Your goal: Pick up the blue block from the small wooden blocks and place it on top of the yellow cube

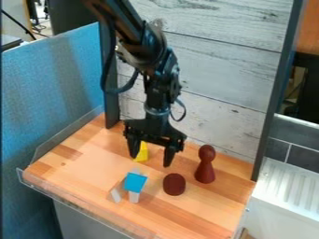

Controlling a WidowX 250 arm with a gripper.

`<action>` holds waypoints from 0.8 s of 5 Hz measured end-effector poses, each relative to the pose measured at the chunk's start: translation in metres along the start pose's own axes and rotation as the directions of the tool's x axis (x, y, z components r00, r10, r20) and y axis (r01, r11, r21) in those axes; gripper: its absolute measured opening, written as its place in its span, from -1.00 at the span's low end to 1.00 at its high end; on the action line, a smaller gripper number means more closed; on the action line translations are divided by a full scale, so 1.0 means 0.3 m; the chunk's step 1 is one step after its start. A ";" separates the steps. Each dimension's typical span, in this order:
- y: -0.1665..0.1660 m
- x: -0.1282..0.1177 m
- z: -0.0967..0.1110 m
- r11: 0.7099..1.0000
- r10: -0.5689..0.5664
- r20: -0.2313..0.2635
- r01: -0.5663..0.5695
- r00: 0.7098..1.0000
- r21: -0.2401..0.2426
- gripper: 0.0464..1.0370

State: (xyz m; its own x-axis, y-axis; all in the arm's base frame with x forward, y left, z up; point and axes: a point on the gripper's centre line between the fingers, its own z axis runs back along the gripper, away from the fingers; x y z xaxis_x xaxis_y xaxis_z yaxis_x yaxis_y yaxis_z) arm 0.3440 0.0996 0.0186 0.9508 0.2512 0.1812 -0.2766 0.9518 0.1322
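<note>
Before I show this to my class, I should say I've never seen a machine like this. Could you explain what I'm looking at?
This is a single picture, from a fixed camera looking down at a slant. The black machine is a robot arm, coming in from the top edge. At its lower end hangs a two-fingered gripper, its fingers spread apart.

A yellow piece shows between the fingers. They aren't closed on it, though I can't tell whether one touches it.

On the wooden surface nearer the camera, a blue block sits atop a pale piece. To the right in the picture are a dark red rounded piece and a dark red pawn-shaped piece, standing upright.
</note>
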 end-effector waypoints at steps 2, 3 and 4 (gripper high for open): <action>0.035 -0.083 -0.059 1.000 -0.016 -0.022 0.017 1.000 0.019 0.93; 0.036 -0.077 -0.057 0.999 -0.029 -0.020 0.029 0.999 0.016 0.93; 0.036 -0.061 -0.077 0.999 -0.022 -0.043 0.023 0.999 0.026 0.93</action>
State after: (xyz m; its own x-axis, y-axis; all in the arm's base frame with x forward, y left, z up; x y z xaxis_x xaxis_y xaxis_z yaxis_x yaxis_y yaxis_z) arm 0.3268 0.1094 -0.0058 0.9618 0.2376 0.1363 -0.2582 0.9525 0.1614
